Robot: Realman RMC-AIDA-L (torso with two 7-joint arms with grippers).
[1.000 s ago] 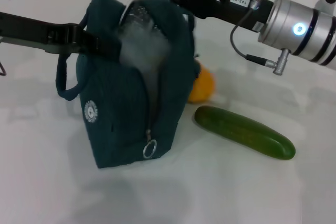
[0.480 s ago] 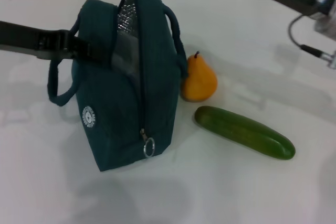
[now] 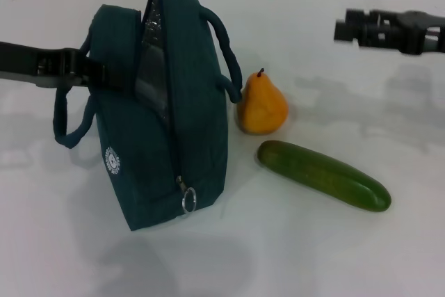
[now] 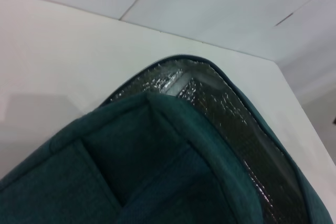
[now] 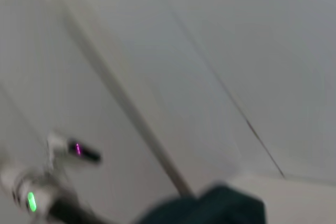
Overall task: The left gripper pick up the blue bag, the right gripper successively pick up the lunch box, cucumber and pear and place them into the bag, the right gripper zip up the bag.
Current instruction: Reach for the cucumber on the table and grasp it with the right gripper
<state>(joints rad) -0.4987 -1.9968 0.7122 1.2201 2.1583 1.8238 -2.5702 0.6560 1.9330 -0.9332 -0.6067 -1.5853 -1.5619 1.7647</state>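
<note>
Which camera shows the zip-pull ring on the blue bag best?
The head view: the zip-pull ring hangs in plain sight low on the blue bag. The left wrist view shows only fabric and foil lining; the right wrist view shows no ring.

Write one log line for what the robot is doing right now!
left gripper: at blue bag, bag unzipped | right gripper: far right, above table, empty | pear, cucumber: on table beside bag | lunch box: not visible

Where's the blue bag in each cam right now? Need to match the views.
Head view: the blue bag stands left of centre on the table, beside the pear.
Left wrist view: it fills the lower frame, seen close from above.
Right wrist view: only a blurred teal corner at the bottom edge.
Shared landmark: the silver foil lining, also in the left wrist view.
</note>
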